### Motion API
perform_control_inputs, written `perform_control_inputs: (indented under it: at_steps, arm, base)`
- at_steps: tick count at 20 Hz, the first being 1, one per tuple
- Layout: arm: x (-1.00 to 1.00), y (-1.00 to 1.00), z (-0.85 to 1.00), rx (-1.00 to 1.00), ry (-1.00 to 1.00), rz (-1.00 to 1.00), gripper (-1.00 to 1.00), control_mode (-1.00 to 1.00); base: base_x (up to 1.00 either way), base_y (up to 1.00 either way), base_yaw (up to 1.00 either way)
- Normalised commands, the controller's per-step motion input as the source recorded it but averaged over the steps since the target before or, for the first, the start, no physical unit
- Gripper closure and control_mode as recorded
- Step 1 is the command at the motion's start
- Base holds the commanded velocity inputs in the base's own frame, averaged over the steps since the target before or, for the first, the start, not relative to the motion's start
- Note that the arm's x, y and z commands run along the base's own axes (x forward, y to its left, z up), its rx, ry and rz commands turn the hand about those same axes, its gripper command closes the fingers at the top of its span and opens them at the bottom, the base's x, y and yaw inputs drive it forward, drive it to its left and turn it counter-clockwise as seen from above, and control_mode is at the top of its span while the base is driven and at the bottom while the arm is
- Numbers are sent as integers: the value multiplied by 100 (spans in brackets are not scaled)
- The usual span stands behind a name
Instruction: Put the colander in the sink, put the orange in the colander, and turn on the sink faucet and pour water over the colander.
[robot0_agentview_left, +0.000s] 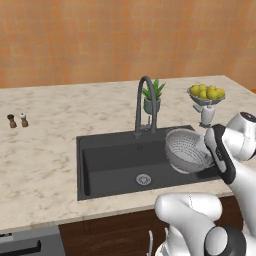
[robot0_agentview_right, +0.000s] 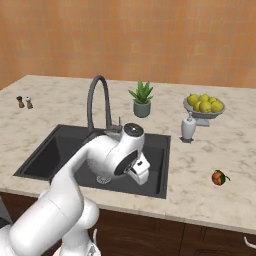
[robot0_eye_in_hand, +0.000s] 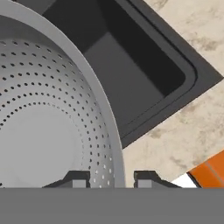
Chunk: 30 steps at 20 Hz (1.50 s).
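Note:
The colander (robot0_agentview_left: 187, 149), a perforated silver-grey metal bowl, hangs tilted over the right end of the dark sink (robot0_agentview_left: 107, 162). My gripper (robot0_agentview_left: 209, 144) is open around its right rim. In the hand view the colander (robot0_eye_in_hand: 48, 127) rim passes between the two fingertips of my gripper (robot0_eye_in_hand: 113, 180), with the sink (robot0_eye_in_hand: 131, 61) basin beyond it. The orange (robot0_agentview_right: 218, 177) lies on the counter right of the sink (robot0_agentview_right: 50, 150), apart from the arm. The sink faucet (robot0_agentview_left: 145, 102) (robot0_agentview_right: 98, 100) arches behind the basin. No water shows at its spout.
A footed bowl of yellow fruit (robot0_agentview_left: 206, 94) (robot0_agentview_right: 203, 106), a soap dispenser (robot0_agentview_left: 207, 115) (robot0_agentview_right: 188, 127) and a potted plant (robot0_agentview_left: 152, 97) (robot0_agentview_right: 142, 100) stand behind the sink's right side. Two small shakers (robot0_agentview_left: 17, 120) (robot0_agentview_right: 25, 102) stand far left.

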Motion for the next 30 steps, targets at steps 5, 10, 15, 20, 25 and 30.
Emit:
perform_control_inputs:
  at_steps: [5, 10, 15, 20, 25, 30]
  arm:
    - [45, -3, -40, -3, 1, 20, 100, -100]
    - [57, 0, -32, -6, 0, 16, 100, -100]
    - [58, 0, -34, -10, 0, 13, 100, -100]
    - [43, 9, -35, -8, -1, 15, 100, -100]
    - [47, 22, -36, -5, -3, 17, 100, -100]
    - [26, 20, -35, 0, -12, 19, 100, -100]
  base:
    - [0, 0, 0]
    - [0, 0, 0]
    - [0, 0, 0]
    - [0, 0, 0]
    - [0, 0, 0]
    - [0, 0, 0]
